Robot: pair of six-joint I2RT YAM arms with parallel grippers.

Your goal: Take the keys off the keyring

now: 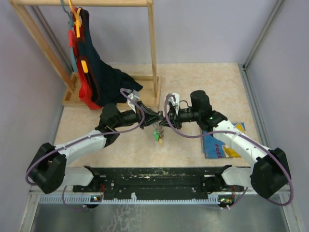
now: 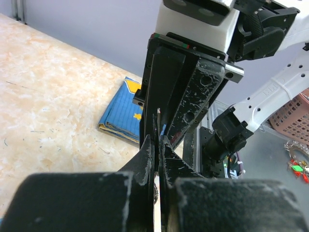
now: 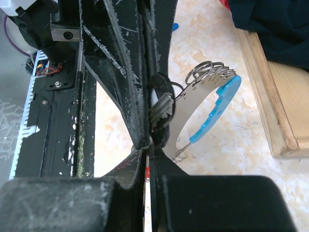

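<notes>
In the right wrist view the right gripper [image 3: 147, 150] is seen pressed together, with a red sliver caught between its fingers; what that sliver belongs to cannot be told. Just beyond the fingertips the keyring [image 3: 212, 104] is plainly shown: a grey strap bent into an open loop, a light-blue patch along its outer edge, and thin silvery rings [image 3: 208, 70] clustered at its far end. The loop's long axis is seen running from the fingertips up and to the right, towards the wooden base [image 3: 273, 96].

In the left wrist view the strap is met edge-on only, as a thin pale strip on which the left gripper [image 2: 157, 145] is clamped, and the loop and patch are hidden.

In the top view the keys [image 1: 158, 134] are made out. They form a small bunch with green and yellow heads, hung below the spot where both grippers meet, over the middle of the table [image 1: 130, 150]. Its length is pointed toward the near edge of that picture. To their right a blue picture book [image 1: 213, 147] is laid flat. Farthest back a wooden rack [image 1: 153, 48] hung with clothes [image 1: 104, 79] is seen.
</notes>
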